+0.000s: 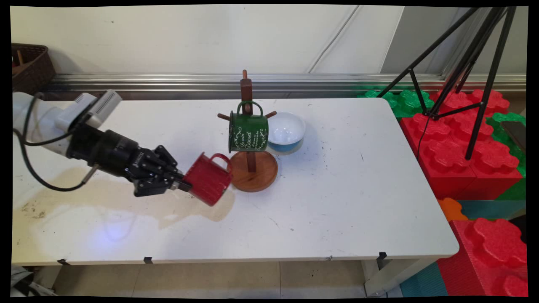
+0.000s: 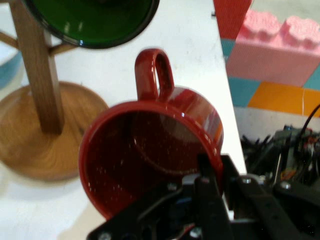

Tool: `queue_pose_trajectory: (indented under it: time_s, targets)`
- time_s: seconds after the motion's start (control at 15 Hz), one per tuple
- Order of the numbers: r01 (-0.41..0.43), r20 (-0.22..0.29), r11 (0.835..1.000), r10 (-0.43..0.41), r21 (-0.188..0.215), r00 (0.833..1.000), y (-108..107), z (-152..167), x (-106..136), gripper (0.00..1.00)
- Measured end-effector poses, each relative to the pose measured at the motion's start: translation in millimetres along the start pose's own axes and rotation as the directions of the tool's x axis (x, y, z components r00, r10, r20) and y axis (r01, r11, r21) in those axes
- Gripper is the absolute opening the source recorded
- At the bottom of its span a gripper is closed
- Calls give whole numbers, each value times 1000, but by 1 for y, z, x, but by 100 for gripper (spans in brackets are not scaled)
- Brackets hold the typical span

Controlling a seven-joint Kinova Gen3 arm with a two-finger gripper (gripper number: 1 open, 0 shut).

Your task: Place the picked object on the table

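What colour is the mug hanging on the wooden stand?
Green mug with white lettering, clearest in the main view.

The gripper holds a mug by its rim, one finger inside the mouth, above the table. The mug lies tilted, its handle on the side away from the fingers. Just beyond the mug stands a mug tree on a round base. A second mug hangs from a peg, higher than the held one. A bowl sits behind the tree, farthest from the fingers.
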Motion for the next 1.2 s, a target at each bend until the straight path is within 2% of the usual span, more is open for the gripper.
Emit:
queue_pose_trajectory:
  time_s: [0.67, 1.2]
  targets:
    - [-64, 105, 998, 61, 26, 993, -1, -47, -1, 0]
    - [-110, 217, 991, 92, 72, 972, -5, -89, -5, 0]
